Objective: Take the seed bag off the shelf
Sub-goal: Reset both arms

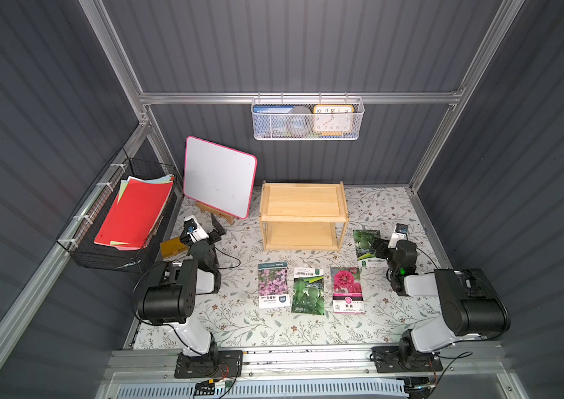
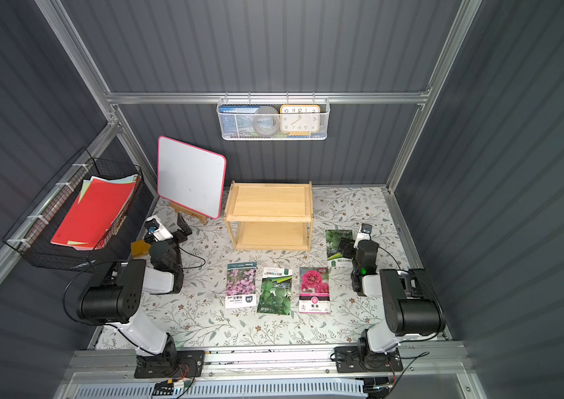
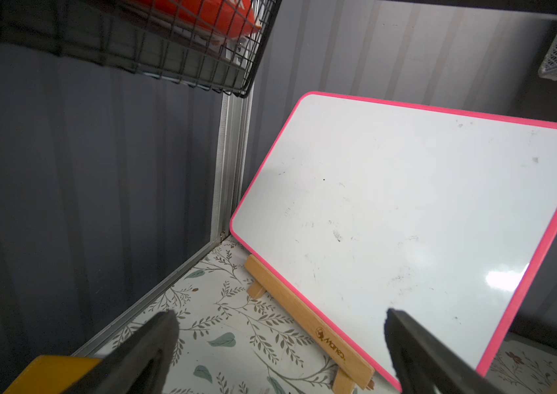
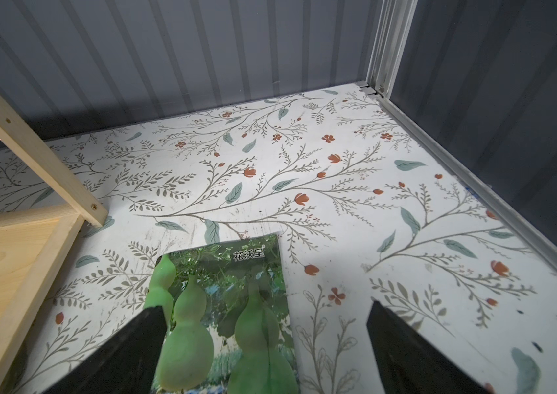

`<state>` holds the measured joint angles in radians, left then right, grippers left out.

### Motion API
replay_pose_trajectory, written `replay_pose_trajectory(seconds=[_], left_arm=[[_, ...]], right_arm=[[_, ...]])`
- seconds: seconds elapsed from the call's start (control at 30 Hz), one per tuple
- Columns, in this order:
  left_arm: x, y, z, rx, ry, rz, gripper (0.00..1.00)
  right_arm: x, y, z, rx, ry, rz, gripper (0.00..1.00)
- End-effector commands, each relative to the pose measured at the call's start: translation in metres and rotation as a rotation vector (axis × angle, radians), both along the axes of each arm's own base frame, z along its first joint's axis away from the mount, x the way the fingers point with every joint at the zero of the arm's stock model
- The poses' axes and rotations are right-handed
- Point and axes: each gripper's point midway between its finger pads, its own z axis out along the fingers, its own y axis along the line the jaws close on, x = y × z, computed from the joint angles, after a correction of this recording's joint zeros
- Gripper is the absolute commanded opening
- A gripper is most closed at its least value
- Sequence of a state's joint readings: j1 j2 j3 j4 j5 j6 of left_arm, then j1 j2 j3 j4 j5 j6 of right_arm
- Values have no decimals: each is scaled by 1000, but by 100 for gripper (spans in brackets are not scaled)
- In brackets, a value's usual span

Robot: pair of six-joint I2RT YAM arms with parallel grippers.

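Observation:
The shelf (image 1: 303, 216) (image 2: 270, 214) is a two-tier pine rack at the back middle of the table, and both tiers look bare. A green gourd seed bag (image 1: 363, 247) (image 4: 219, 307) lies flat on the table just right of the shelf. My right gripper (image 1: 379, 248) (image 4: 266, 310) hovers over it, open, with nothing between the fingers. Three more seed bags lie in a row in front: pink flowers (image 1: 273, 285), gourds (image 1: 308, 290), red flower (image 1: 348, 290). My left gripper (image 1: 217, 230) (image 3: 280, 317) is open and empty, left of the shelf, facing the whiteboard.
A pink-framed whiteboard (image 1: 220, 176) (image 3: 406, 211) leans on a wooden easel left of the shelf. A black wire basket (image 1: 125, 221) of red paper hangs on the left wall. A white wire basket (image 1: 308, 119) with a clock hangs on the back rail. A yellow block (image 1: 171, 247) sits by my left arm.

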<state>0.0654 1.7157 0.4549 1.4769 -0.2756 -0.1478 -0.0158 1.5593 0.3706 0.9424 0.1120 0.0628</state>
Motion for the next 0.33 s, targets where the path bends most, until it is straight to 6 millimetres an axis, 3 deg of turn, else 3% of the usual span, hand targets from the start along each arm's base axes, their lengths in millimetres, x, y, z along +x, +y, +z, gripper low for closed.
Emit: replay_pose_trajectory(seconds=[0.0,0.3], left_arm=[[3,0,10,-3,-26,-7,100],[2,0,11,-3,-29,-8,100]], right_arm=[[3,2,4,-1,-17,10,99],[3,2,4,-1,-16,10,99]])
